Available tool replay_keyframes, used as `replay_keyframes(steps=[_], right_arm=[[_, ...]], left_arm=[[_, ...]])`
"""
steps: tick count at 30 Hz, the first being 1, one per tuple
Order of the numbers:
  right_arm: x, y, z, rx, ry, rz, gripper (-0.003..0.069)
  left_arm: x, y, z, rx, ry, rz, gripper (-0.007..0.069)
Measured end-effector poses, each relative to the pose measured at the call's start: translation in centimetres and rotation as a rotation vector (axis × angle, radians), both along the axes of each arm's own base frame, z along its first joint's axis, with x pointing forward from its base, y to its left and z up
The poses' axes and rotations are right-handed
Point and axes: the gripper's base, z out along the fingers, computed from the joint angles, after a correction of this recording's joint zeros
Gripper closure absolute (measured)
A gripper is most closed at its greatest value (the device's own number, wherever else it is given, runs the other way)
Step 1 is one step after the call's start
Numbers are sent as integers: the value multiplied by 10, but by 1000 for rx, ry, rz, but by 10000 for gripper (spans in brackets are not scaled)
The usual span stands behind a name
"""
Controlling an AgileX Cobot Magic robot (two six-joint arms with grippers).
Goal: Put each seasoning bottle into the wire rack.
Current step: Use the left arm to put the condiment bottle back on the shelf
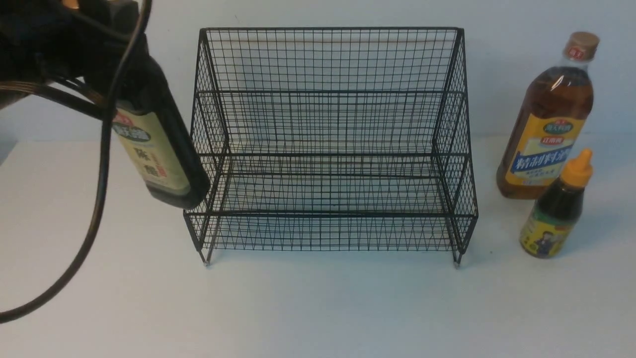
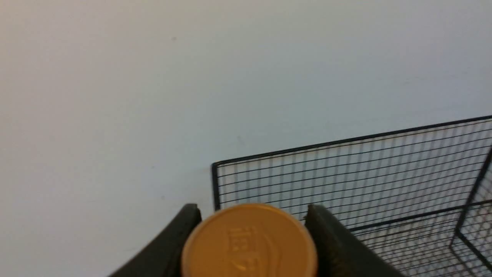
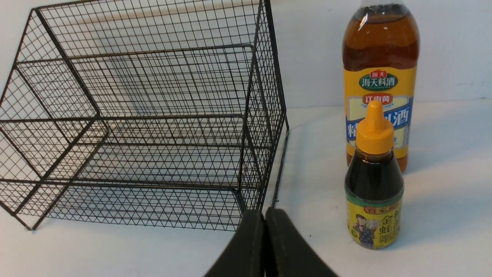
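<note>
My left gripper [image 2: 251,215] is shut on the neck of the dark vinegar bottle [image 1: 159,149]. The bottle hangs tilted in the air just left of the black wire rack [image 1: 328,28], its base near the rack's lower left side. Its tan cap [image 2: 249,246] fills the space between the fingers, with the rack [image 2: 346,173] behind it. The tall amber bottle [image 1: 546,124] and the small orange-nozzle squeeze bottle [image 1: 556,209] stand on the table to the right of the rack. My right gripper [image 3: 265,215] is shut and empty, held above the table away from the rack, left of the squeeze bottle [image 3: 374,181] and the amber bottle [image 3: 378,57].
A black cable [image 1: 94,209] loops down from the left arm over the table's left side. A pale wall stands close behind the rack. Both rack tiers hold nothing.
</note>
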Motion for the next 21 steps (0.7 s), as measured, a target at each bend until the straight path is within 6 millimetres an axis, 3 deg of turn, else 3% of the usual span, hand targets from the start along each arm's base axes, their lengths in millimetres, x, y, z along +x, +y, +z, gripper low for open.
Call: replay_keyframes(steps=[10,21], right_arm=[[0,0,0,0,0,0,672],[0,0,0,0,1,0,672]], left_arm=[[28,-34,-20,-2,1,-82,314],[48,-43,-26,-29,16,-81,314]])
